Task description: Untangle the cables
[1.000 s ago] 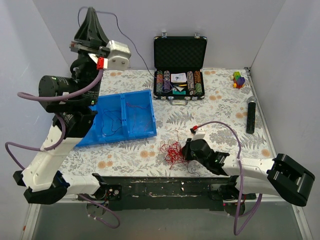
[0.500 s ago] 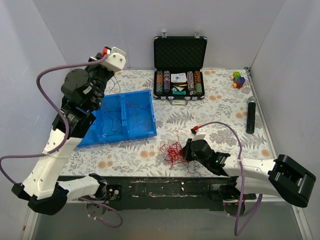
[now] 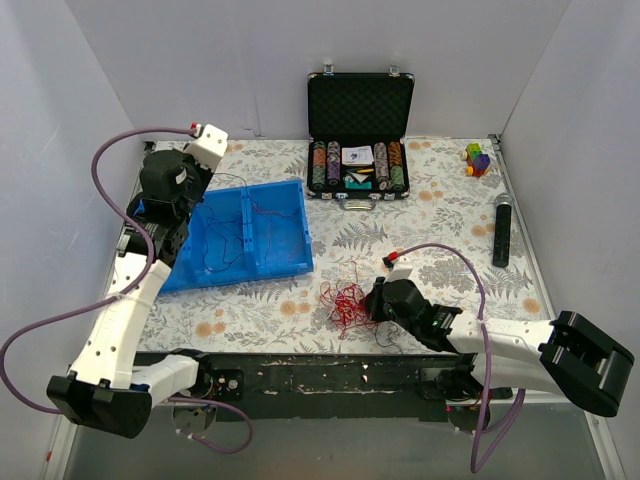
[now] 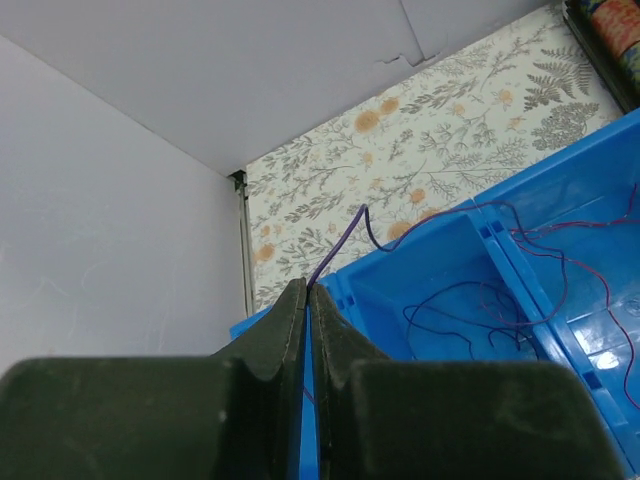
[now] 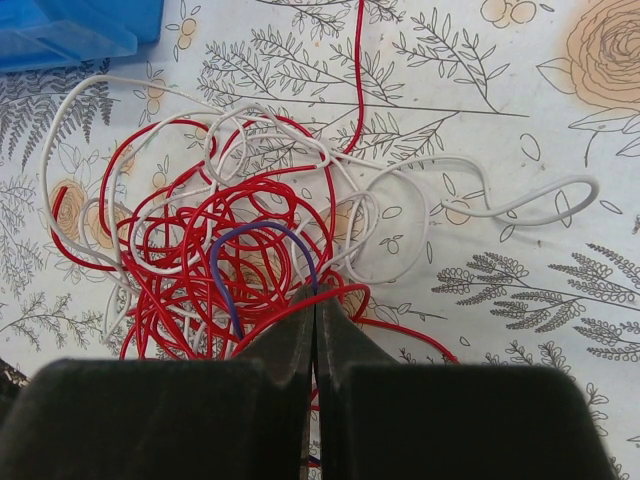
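Arched over the bin's (image 3: 290, 255) left edge, your left gripper (image 4: 308, 292) pinches a purple cable (image 4: 340, 240); low, right of the bin, your right gripper (image 5: 315, 300) sits pressed together at the tangle (image 5: 230, 270).

Top camera overlooks the blue tray (image 3: 270, 265) from high behind; left wrist camera views it closely (right wrist: cables (image 3: 344, 302) beside it).

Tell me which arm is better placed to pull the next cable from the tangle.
Right. The right gripper sits shut at the edge of the red and white tangle, while the left gripper is far off over the blue bin, shut on a purple cable.
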Available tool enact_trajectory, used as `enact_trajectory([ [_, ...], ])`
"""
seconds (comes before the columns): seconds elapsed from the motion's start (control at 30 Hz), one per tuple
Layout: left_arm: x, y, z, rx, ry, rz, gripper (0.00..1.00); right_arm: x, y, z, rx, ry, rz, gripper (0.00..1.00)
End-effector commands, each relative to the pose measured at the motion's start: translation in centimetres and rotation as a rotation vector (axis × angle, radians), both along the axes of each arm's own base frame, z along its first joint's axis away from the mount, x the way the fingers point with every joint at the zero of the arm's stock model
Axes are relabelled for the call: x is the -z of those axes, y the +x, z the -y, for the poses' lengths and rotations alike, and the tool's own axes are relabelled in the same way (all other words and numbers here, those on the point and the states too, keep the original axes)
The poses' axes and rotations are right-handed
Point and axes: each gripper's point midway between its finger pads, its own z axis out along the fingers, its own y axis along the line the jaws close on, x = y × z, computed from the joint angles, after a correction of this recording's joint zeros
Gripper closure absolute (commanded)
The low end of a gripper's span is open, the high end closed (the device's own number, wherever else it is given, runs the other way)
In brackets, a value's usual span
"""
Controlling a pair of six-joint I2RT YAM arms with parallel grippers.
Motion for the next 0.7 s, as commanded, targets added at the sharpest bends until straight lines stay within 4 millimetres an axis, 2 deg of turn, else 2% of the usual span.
enact_trajectory([
  [0.0,-0.7,-0.2,0.5,0.033,-0.028,0.067,1.0,-0.3,0.2,0.0,0.013,0.017,0.013,0.99],
  [0.1,-0.5,0.2,-0.3,-0.003,-0.034,0.079,1.0,-0.3,0.1,0.0,0.013,0.017,0.009,0.99],
  [0.2,-2.8,0.1,-2.2,-0.074,-0.074,0.167,1.0,-0.1,0.1,0.3,0.017,0.012,0.009,0.99],
  [0.3,-5.7,-0.8,-3.2,-0.103,-0.105,0.281,1.0,0.0,0.0,0.3,0.014,0.014,0.006,0.99],
  [0.37,-7.0,-1.4,-3.4,-0.111,-0.115,0.328,1.0,0.0,-0.1,0.3,0.012,0.014,0.004,0.99],
  [0.43,-7.3,-1.7,-3.5,-0.112,-0.121,0.332,1.0,0.0,0.0,0.2,0.011,0.014,0.003,0.99],
  [0.53,-5.8,-1.7,-3.3,-0.098,-0.1,0.268,1.0,-0.1,-0.1,0.0,0.008,0.023,-0.002,0.99],
  [0.67,-1.2,-1.3,-2.2,-0.034,-0.059,0.105,1.0,-0.3,-0.1,-0.1,0.006,0.033,0.001,0.99],
])
